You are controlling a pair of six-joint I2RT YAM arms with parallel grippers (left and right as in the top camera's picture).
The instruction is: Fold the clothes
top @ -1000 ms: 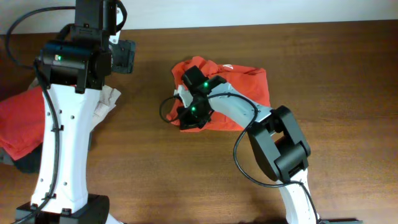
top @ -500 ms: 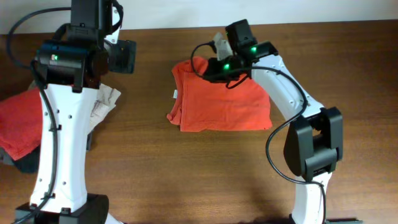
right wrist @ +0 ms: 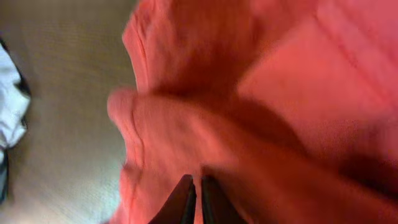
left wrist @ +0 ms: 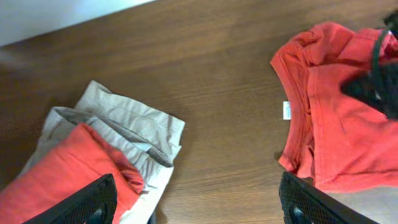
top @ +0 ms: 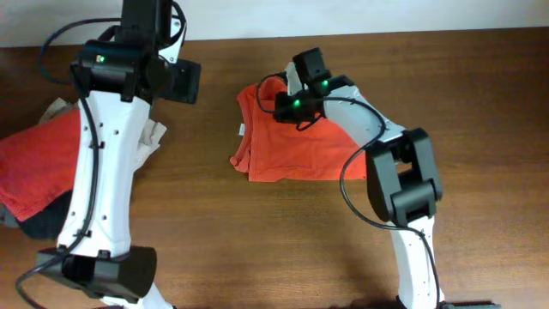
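Orange-red T-shirt (top: 309, 146) lies near the middle of the table (top: 257, 240), partly folded into a rough rectangle. Its collar end is bunched at the far left corner, and a white label (left wrist: 287, 110) is seen at the left edge.

Right gripper (right wrist: 194, 182) is set low over that bunched corner with its fingers pressed together. Whether a fold of cloth is caught between them cannot be told (wrist view is blurred).

Left gripper (left wrist: 196, 183) is held above bare wood, fingers spread wide, nothing in them. It is placed between the T-shirt and a side pile, where a beige garment (left wrist: 130, 134) is overlapped by a red shirt (left wrist: 56, 183).

Step judged: the crumpled collar corner is being tidied before the next fold.

To be done well:
- The bunch should be flattened outward, toward the far left. If it is dragged across the body, the layers below are likely to be shifted.
- If a grip is needed, only the top layer should be taken, close to the hem.
- The lower left edge looks uneven and should be squared too.
- The left arm could be brought in to pin the near edge while the corner is drawn out.
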